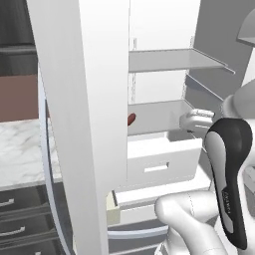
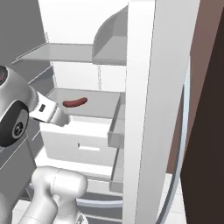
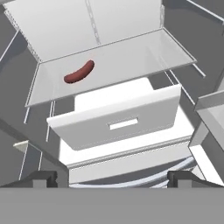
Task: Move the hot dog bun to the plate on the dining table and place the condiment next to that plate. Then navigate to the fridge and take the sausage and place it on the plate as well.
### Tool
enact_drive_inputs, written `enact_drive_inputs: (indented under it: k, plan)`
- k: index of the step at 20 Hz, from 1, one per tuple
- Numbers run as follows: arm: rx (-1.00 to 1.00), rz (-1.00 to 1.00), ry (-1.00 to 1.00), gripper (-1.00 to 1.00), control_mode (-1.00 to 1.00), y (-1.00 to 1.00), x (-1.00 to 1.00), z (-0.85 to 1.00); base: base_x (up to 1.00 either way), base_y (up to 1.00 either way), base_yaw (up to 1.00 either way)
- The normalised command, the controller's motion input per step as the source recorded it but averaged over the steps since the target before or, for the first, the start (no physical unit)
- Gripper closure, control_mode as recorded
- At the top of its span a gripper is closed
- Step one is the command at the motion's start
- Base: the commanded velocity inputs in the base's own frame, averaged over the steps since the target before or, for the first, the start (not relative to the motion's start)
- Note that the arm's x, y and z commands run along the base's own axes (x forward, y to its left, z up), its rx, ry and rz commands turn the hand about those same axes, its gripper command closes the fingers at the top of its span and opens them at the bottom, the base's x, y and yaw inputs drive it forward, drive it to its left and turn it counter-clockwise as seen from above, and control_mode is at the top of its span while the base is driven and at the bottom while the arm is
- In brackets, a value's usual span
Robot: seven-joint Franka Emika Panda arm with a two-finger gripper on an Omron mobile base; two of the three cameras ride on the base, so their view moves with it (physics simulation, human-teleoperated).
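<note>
The fridge (image 1: 79,124) stands with its doors swung open, and its white inside faces me. The sausage (image 3: 79,72), dark red-brown and slightly curved, lies alone on a pale shelf above a pulled-out white drawer (image 3: 118,122). It also shows on that shelf as the sausage (image 2: 75,102) and, half hidden by the door edge, the sausage (image 1: 131,119). My gripper (image 3: 113,177) is open, its two dark fingertips (image 3: 43,177) spread wide with nothing between them. It hangs in front of the drawer, short of the shelf and below the sausage.
The open left door (image 1: 74,149) and right door (image 2: 148,109) flank the arm closely. An upper glass shelf (image 1: 169,60) juts out overhead. Door bins (image 2: 116,127) stick out on the right. A marble-topped counter (image 1: 20,149) lies beyond the left door.
</note>
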Motion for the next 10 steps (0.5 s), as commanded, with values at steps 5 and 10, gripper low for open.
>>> enact_drive_inputs:
  k: [5, 10]
  plan:
    - [0.00, 0.00, 0.00, -1.00, 1.00, 0.00, 0.00, 0.00, 0.64, 0.00, -0.02]
    - [0.00, -0.01, 0.00, -1.00, -1.00, 0.01, 0.12, 0.00, 0.48, 0.00, -0.02]
